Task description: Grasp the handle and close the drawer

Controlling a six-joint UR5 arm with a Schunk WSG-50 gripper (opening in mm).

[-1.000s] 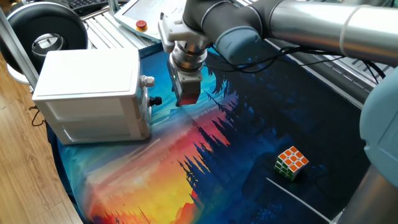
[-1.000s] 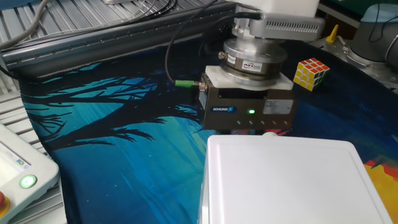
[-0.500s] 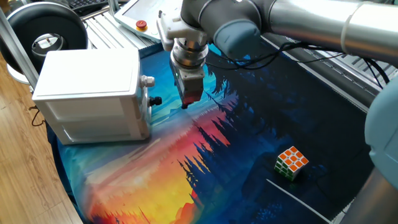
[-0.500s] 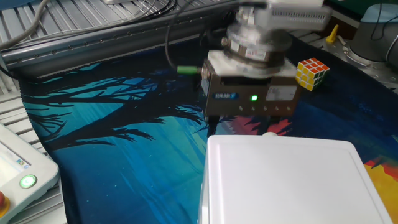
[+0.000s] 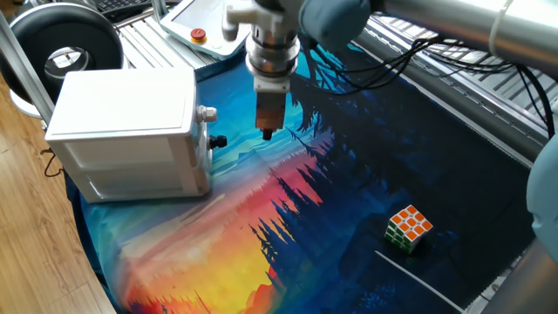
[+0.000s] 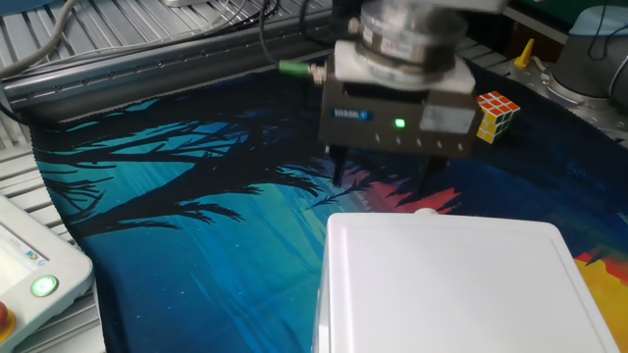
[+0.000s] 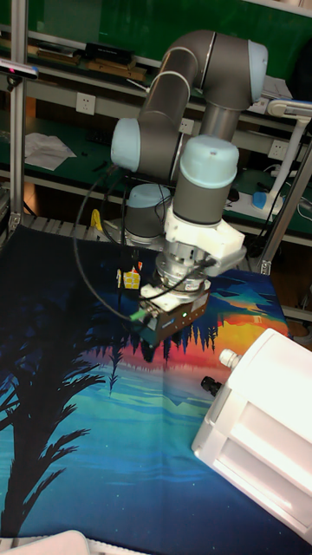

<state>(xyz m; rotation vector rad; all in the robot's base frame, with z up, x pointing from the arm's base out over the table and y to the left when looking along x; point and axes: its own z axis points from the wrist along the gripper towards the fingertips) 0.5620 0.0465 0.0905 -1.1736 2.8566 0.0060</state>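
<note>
The drawer [image 5: 200,155] sits pushed in at the front of the white cabinet, its panel about flush with the cabinet face. Its handle [image 5: 219,141] is a tiny black knob sticking out toward the mat, also visible as handle [image 7: 208,382] in the tall view. My gripper [image 5: 268,133] hangs above the mat, to the right of the handle and apart from it. In the other fixed view the gripper [image 6: 383,176] points down with its two fingers [image 6: 339,173] spread wide and nothing between them. The gripper [image 7: 159,351] is well clear of the knob.
The white cabinet [image 5: 122,131] stands at the mat's left end with a pale round knob [image 5: 207,113] above the black one. A colour cube [image 5: 408,228] lies on the mat at the right. A pendant with a red button [image 5: 199,36] lies behind.
The gripper has risen and drawn away from the cabinet front, where it hung close to the black knob a second ago. The drawer and cabinet have not moved.
</note>
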